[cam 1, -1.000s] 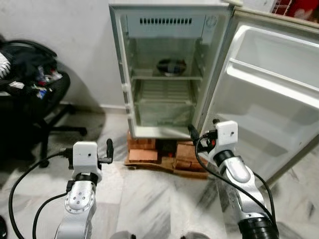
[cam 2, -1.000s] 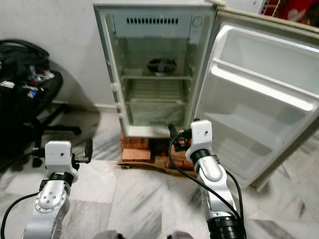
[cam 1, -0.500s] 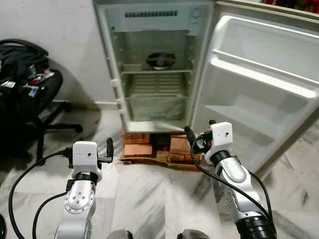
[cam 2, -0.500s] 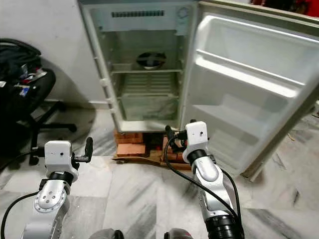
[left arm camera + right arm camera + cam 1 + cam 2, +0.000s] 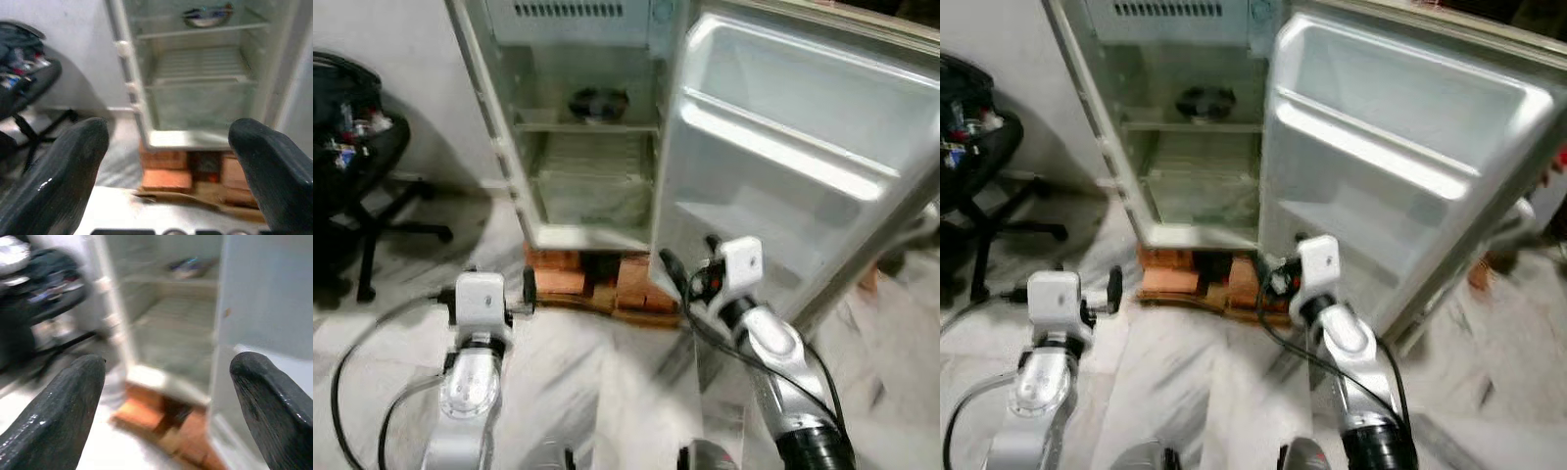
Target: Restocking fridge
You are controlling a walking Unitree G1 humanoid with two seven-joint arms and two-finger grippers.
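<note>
I'm facing the open fridge [image 5: 587,147] with left gripper [image 5: 166,166] and right gripper [image 5: 166,396] spread wide, empty-fingered, probably needing stock fetched next.

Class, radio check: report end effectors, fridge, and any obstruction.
Left end effector and right end effector open, empty. Fridge open, bowl on upper shelf. Door beside right arm; office chair on the left.
</note>
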